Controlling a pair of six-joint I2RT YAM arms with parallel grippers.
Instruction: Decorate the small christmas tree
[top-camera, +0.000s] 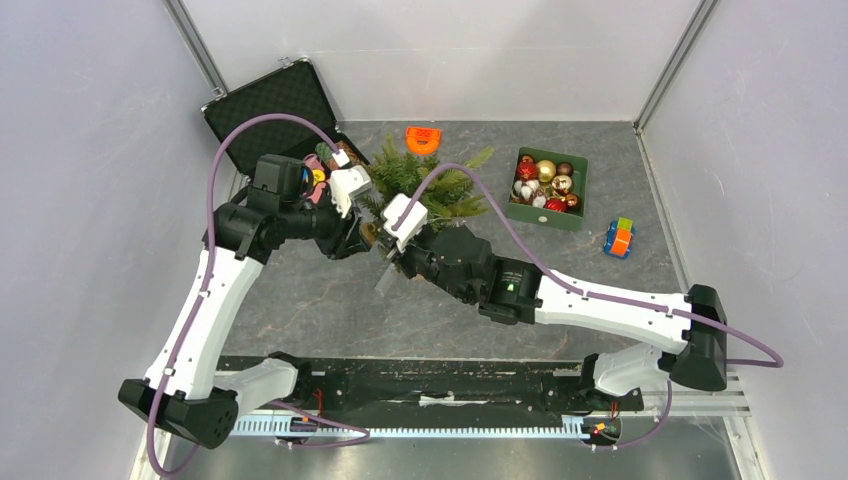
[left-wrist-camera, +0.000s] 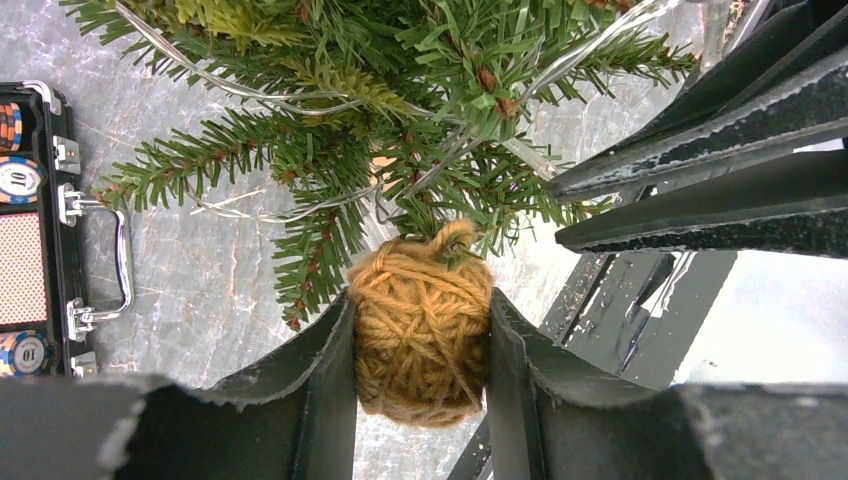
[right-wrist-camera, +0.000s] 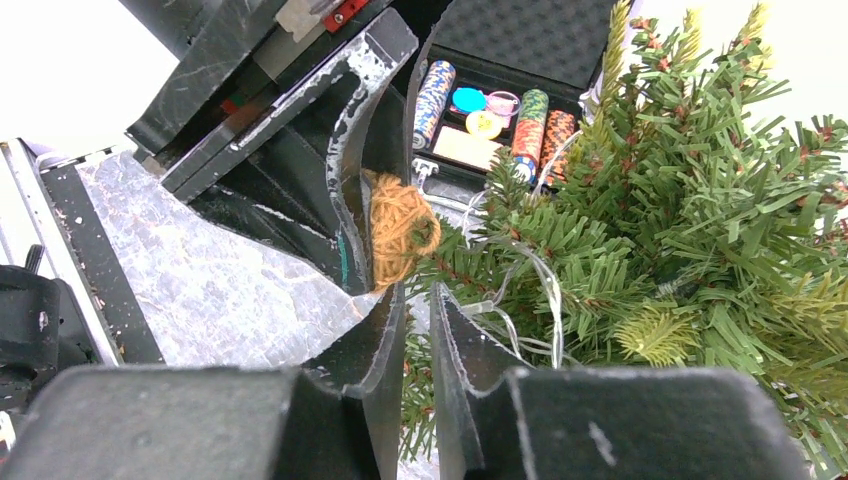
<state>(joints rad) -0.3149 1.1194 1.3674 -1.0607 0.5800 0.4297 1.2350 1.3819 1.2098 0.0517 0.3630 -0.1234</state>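
Just beyond our left fingers (left-wrist-camera: 322, 375), which grip the yarn ball (left-wrist-camera: 420, 335), stands the small christmas tree (left-wrist-camera: 450, 60); our right fingers (right-wrist-camera: 378, 345) hover beside, narrowly parted.

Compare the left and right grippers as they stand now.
The left gripper is clamped on an ochre yarn ball; the right gripper holds nothing I can see. The left fingers stand wide apart, the right fingers only a narrow gap apart. Both are black and sit at the small christmas tree.
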